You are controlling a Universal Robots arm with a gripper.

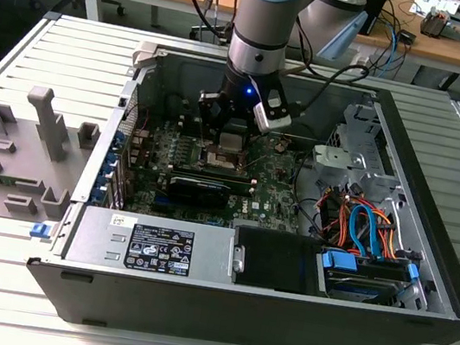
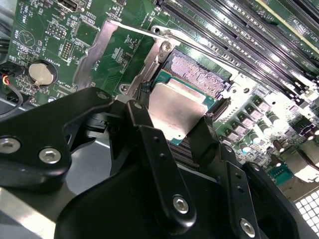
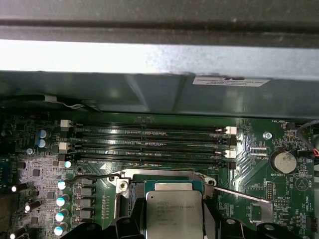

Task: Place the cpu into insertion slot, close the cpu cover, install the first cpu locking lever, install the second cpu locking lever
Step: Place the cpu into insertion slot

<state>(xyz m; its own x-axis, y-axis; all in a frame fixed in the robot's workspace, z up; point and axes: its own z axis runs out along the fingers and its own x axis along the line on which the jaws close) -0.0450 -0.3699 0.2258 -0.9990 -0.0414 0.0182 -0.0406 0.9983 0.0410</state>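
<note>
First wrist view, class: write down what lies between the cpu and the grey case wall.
In the first wrist view, four long black slots run side by side across the green board, filling the stretch between the cpu and the case wall.

Silver-grey cpu [image 2: 174,99], dark lettering on top. Insertion slot [image 2: 199,74]: fine dotted pin grid, silver rim. Motherboard [image 2: 45,30] green w/ white markings. Gripper [image 2: 172,113] matte blk, silver screws. RAM slots [image 3: 149,142] blk, white end clips. Cables [image 1: 360,226] orange & blue.
</note>
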